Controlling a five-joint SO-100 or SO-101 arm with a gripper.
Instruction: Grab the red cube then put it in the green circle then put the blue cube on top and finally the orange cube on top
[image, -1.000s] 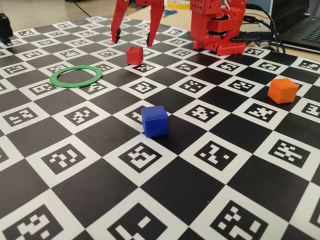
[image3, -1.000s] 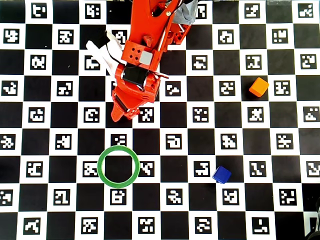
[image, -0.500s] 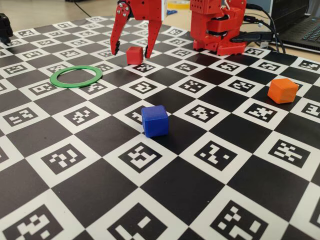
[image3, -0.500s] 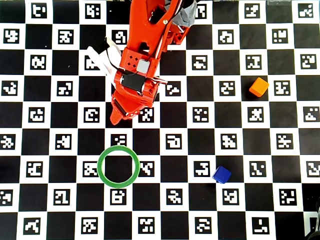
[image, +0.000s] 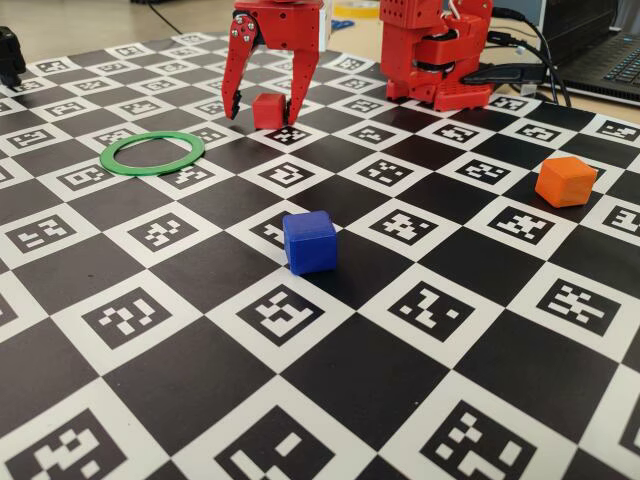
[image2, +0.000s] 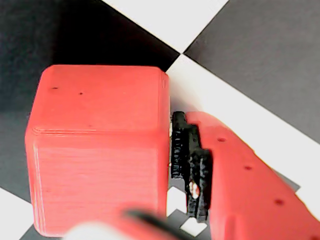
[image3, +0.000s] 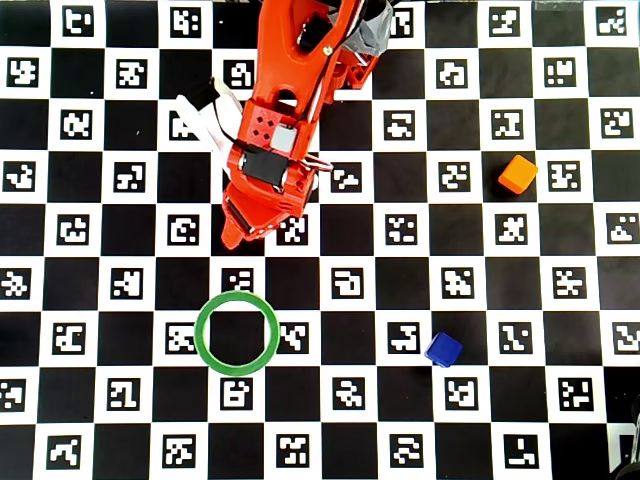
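Red cube (image: 267, 110) sits on the checkered marker board (image: 330, 390) covering the desk, at the far side in the fixed view, between the two fingers of the tool (image: 262, 108). Tool is spread apart, straddling the cube: left finger stands clear of it in the fixed view, right finger is just beside it. Wrist view shows the cube (image2: 97, 150) close up, w/ the ribbed black pad of one finger (image2: 190, 165) next to its right face; can't tell if it touches. Cube is hidden under the arm in the overhead view.

Green circle (image: 153, 153) lies flat at approx. 8 o'clock from the cube in the fixed view, near but apart, nothing inside it; in the overhead view it (image3: 203, 340) lies at 6 o'clock from the tool tip. Blue cube (image: 310, 241) stands nearer the camera, at approx. 5 o'clock from the red one, well apart. Orange cube (image: 565, 181) is far off at approx. 4 o'clock. Red arm base (image: 437, 55) stands at approx. 2 o'clock behind the cube.
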